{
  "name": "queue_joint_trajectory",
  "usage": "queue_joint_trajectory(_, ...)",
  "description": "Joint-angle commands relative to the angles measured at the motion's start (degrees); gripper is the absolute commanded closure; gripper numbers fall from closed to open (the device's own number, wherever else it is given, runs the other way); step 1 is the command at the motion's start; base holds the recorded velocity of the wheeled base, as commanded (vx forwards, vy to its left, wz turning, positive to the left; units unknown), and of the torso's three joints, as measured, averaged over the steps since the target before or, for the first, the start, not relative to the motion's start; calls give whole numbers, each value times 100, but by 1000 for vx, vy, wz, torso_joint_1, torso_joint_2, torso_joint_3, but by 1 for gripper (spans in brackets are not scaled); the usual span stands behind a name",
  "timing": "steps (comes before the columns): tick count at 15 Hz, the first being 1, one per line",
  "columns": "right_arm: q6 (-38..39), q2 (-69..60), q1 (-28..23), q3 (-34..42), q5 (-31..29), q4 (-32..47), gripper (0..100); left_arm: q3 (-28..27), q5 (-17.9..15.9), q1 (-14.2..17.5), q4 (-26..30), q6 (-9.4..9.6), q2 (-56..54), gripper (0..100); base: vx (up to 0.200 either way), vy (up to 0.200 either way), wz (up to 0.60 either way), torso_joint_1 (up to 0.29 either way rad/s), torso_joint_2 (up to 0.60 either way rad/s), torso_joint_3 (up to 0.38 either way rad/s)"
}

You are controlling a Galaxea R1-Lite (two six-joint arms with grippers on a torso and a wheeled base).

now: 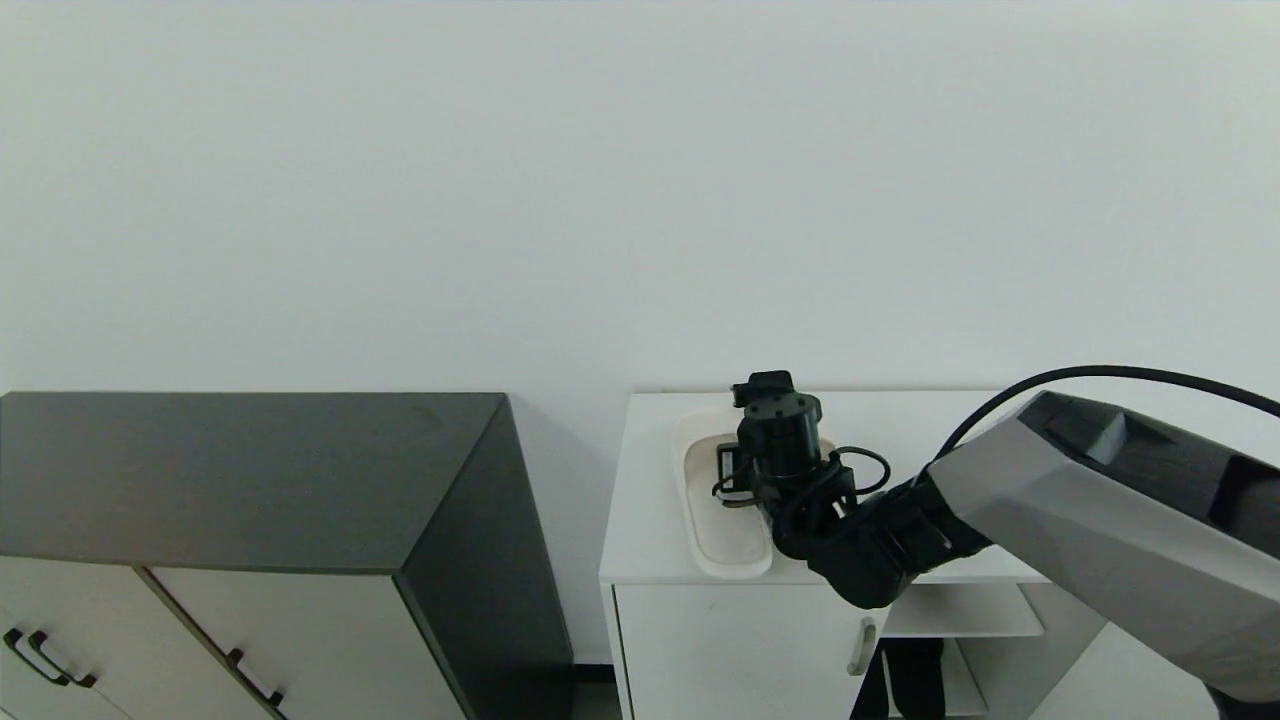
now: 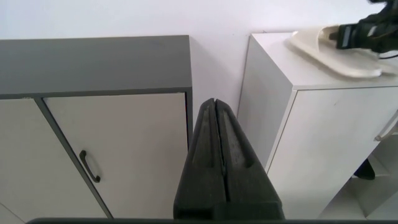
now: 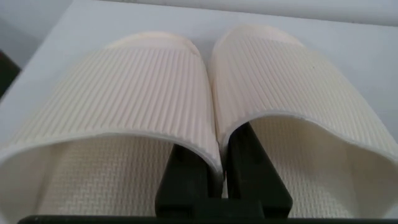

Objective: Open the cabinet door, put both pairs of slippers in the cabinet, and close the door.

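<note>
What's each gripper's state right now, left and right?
Left gripper: shut, holding nothing.
Right gripper: shut on the cream slippers, one finger inside each, pinching their inner walls together.

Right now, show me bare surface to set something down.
The grey cabinet top is bare. On the white cabinet top, a bare strip lies between its left edge and the cream slippers. Crowded around the slippers, where the right gripper sits.

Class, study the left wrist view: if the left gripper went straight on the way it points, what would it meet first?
The left gripper likely meets the wall in the gap between the dark-topped cabinet and the white cabinet; depth is unclear, so the dark-topped cabinet's side might come first.
</note>
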Motion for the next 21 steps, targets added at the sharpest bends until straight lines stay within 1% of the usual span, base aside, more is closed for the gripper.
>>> queue_joint_trajectory(1,-2,-776,260,580,8,-5,100,0,10,-1,-1,-9,7,100,0,0,0,0,0,0)
queue_joint_trajectory(2,6,-1013,357,896,26,-14,100,0,10,-1,-1,-1,7,100,0,0,0,0,0,0)
queue_joint_trajectory(4,24,-1409,454,1591,421,-286,100,0,10,-1,-1,-9,7,100,0,0,0,0,0,0)
queue_joint_trajectory(7,6,-1875,427,2724,1441,-726,100,0,1,-1,-1,-1,7,100,0,0,0,0,0,0)
queue_joint_trajectory(9,-20,-2226,295,3296,2038,-1024,100,0,10,-1,-1,-1,7,100,0,0,0,0,0,0)
queue_joint_trajectory(13,-319,-2376,295,3463,2030,-1042,100,0,10,-1,-1,-1,7,100,0,0,0,0,0,0)
queue_joint_trajectory(21,-328,-2349,295,3463,1959,-1051,100,0,10,7,-1,-1,7,100,0,0,0,0,0,0)
